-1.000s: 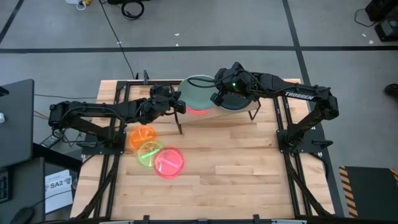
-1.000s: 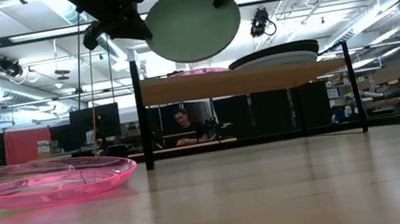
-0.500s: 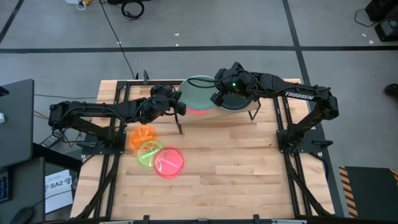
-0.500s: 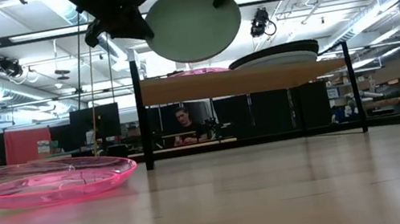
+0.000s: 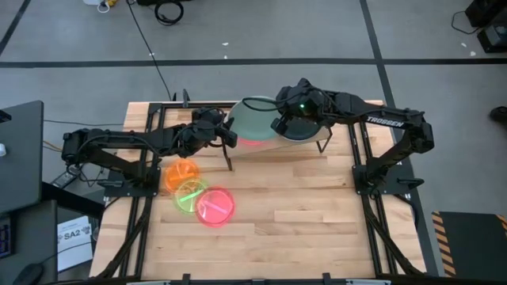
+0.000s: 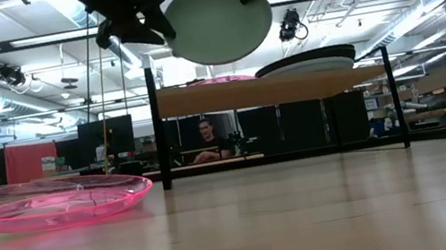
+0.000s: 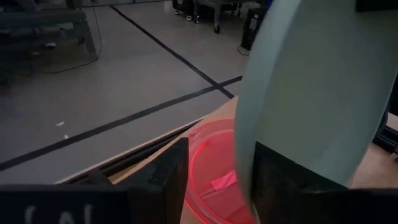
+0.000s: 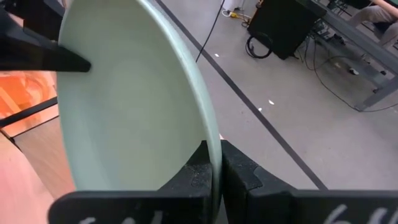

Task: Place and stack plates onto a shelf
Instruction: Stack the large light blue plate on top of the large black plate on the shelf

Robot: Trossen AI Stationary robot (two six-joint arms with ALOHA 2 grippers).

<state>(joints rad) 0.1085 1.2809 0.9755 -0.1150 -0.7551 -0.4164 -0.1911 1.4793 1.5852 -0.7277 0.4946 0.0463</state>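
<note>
Lots is hidden here. From above, the mint plate covers part of the shelf's left half; only a red plate peeks out under its near edge. The right arm blocks the stack on the shelf's right half, so you get just a sliver from overhead; the low view shows a black plate topping that stack, layers below hard to separate.

Right gripper is clamped tight on the mint plate's rim, holding it tilted in the air over the shelf's left half. Left gripper has its fingers spread either side of the opposite rim with visible gaps, so not pinching.

On the slatted table sit an orange plate, a green plate and a pink plate, overlapping, near the left arm.

Room: grey floor with dark lines, cables at the far edge. At table height, a person sits behind the shelf under strip lights.
</note>
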